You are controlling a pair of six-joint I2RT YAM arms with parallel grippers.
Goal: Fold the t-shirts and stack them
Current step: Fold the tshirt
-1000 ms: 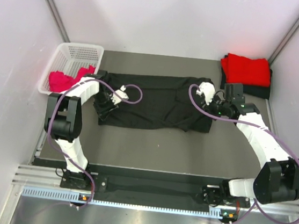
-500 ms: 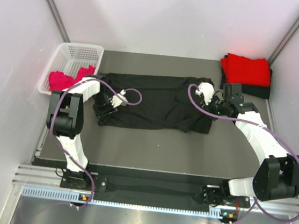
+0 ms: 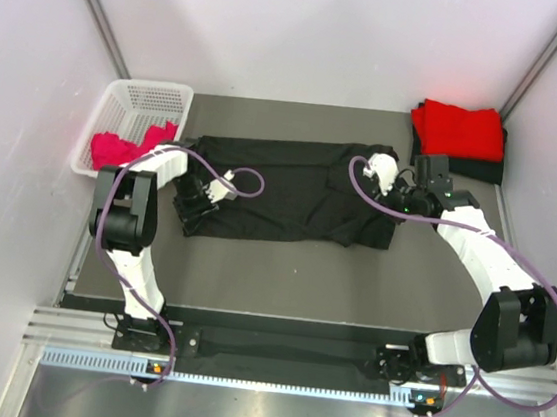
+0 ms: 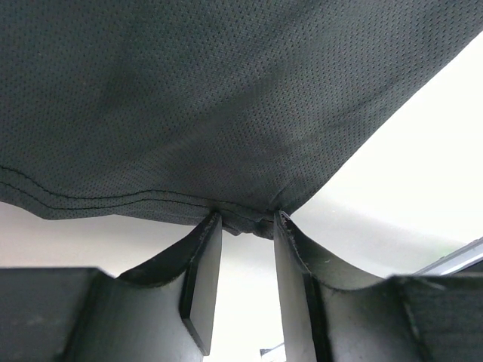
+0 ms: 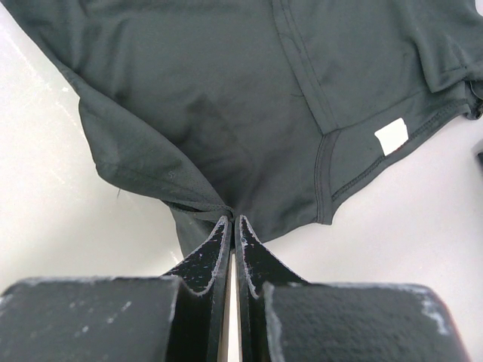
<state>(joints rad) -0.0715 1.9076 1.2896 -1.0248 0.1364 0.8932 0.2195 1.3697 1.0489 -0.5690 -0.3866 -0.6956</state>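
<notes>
Pincers first, seen from above: my left pincer (image 3: 197,197) sits at the near-left corner of the black t-shirt (image 3: 291,190), and my right pincer (image 3: 393,191) sits at its right end. That shirt lies spread sideways across the middle of the table (image 3: 279,289), somewhat rumpled at both ends. At the far right corner a folded red t-shirt (image 3: 459,128) lies on top of a folded black one (image 3: 479,171). At the far left a white basket (image 3: 150,103) holds a pink-red t-shirt (image 3: 114,150).

From my left wrist, my fingers (image 4: 200,286) stand parted with a narrow, clear gap between them. The stitched hem of the black t-shirt runs across their tips, and a small bunch of it sags into the gap. The rest of the cloth fills the view beyond.

From my right wrist, my fingers (image 5: 207,260) are pressed together, with a pinched fold of the black t-shirt caught at their tips. The cloth fans out from that pinch. The collar and a small white tag (image 5: 391,136) lie off to the right.
</notes>
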